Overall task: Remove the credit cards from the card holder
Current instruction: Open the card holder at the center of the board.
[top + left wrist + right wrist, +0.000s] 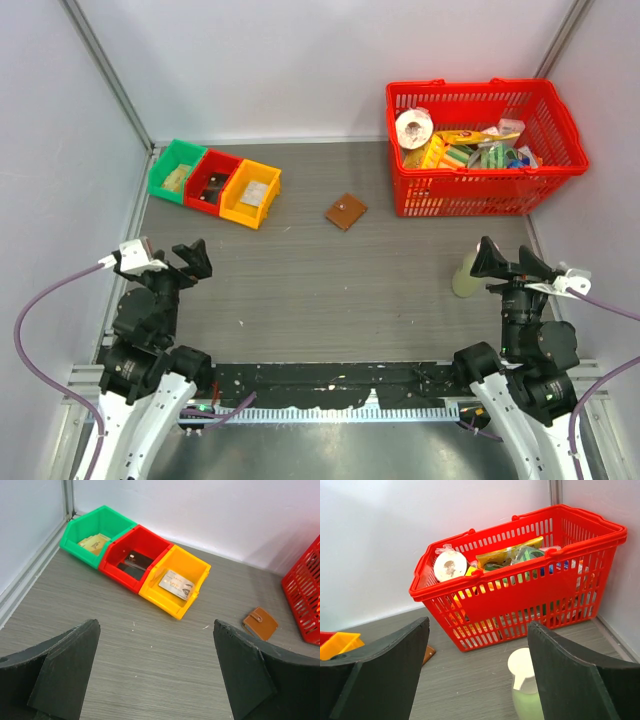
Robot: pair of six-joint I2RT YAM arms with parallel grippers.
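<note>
The brown card holder (346, 211) lies folded shut on the table's middle back, between the bins and the basket. It also shows at the right in the left wrist view (260, 623), and its edge peeks out past the left finger in the right wrist view (428, 654). No credit cards of the holder are visible; they are hidden. My left gripper (186, 262) is open and empty near the front left (155, 680). My right gripper (505, 262) is open and empty near the front right (477, 680).
A green bin (177, 170), red bin (212, 181) and yellow bin (251, 194) stand at the back left, each holding a card. A red basket (470, 192) full of items stands at the back right. A pale green bottle (466, 275) with a white cap stands by my right gripper.
</note>
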